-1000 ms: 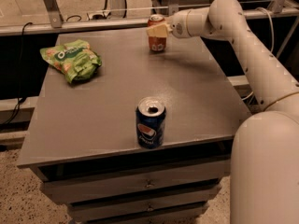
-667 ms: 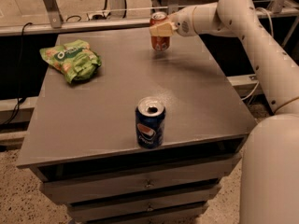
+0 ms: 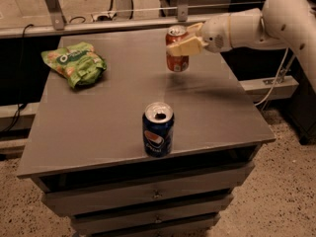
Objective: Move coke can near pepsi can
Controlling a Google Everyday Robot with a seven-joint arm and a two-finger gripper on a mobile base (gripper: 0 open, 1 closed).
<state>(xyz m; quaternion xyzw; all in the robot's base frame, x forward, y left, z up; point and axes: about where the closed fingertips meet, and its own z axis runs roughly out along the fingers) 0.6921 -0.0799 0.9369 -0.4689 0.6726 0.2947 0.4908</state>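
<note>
Camera view: the gripper (image 3: 183, 43) is clamped around the upper half of the coke can (image 3: 177, 63), holding it upright and clear of the table (image 3: 89, 122), with a faint shadow on the surface below it. The pepsi can (image 3: 158, 130) stands upright near the front edge, toward 6 o'clock from the raised can and well apart from it. A green snack bag (image 3: 74, 63) lies at about 9 o'clock from the coke can, out of the way. By my reading, grasp and lift are done; what is left is the carry toward 6 o'clock, setting the can down just beside the pepsi can without knocking it, and letting go
</note>
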